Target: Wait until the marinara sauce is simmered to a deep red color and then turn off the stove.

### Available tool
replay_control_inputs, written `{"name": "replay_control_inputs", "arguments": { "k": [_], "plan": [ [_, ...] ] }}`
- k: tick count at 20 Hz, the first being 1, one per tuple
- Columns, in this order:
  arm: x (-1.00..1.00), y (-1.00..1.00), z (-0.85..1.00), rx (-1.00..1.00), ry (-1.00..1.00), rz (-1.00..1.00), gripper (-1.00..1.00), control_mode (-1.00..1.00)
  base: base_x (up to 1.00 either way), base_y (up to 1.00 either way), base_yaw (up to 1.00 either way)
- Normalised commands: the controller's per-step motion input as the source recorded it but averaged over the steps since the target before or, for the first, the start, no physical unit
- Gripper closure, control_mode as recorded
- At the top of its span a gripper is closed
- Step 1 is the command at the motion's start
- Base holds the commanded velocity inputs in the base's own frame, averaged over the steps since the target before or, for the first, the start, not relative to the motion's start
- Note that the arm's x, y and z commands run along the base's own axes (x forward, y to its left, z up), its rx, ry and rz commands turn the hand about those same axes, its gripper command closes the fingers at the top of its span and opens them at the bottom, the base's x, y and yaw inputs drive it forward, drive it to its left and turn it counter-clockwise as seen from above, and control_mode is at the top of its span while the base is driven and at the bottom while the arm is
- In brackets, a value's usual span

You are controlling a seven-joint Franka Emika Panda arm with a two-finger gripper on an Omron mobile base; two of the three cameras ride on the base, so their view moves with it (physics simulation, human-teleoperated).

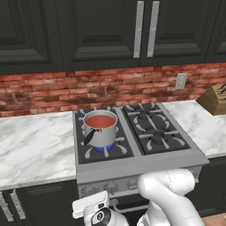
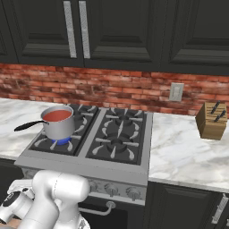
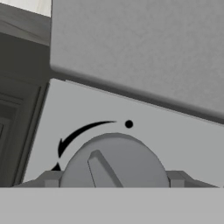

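Note:
The marinara sauce (image 1: 100,121) (image 2: 58,116) is a smooth red disc in a small steel saucepan (image 1: 102,136) (image 2: 61,128) with a black handle. The pan stands on the front left burner of the stove (image 1: 142,161) (image 2: 91,166), over a blue flame (image 1: 104,149) (image 2: 62,141). My hand (image 1: 90,206) (image 2: 13,197) is low, at the left end of the stove's front panel. In the hand view my gripper (image 3: 113,178) is open, one fingertip (image 3: 49,178) on each side of a round grey knob (image 3: 114,157). The knob's pointer leans up and left, under a black arc arrow.
Marble counters (image 1: 31,141) (image 2: 188,152) flank the stove. A wooden knife block (image 1: 215,99) (image 2: 211,120) stands on the right counter by the brick wall. More knobs (image 2: 112,189) and the oven handle (image 2: 96,210) run along the front panel. Dark cabinets hang above.

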Motion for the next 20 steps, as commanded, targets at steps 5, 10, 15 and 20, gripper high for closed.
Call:
{"name": "replay_control_inputs", "arguments": {
  "k": [5, 10, 15, 20],
  "plan": [
    [0.0, 0.0, 0.0, 0.0, 0.0, 0.0, 1.0, -1.0, 0.0, 0.0, 0.0],
    [0.0, 0.0, 0.0, 0.0, 0.0, 0.0, 1.0, -1.0, 0.0, 0.0, 0.0],
    [0.0, 0.0, 0.0, 0.0, 0.0, 0.0, 1.0, -1.0, 0.0, 0.0, 0.0],
    [0.0, 0.0, 0.0, 0.0, 0.0, 0.0, 1.0, -1.0, 0.0, 0.0, 0.0]
  ]
}}
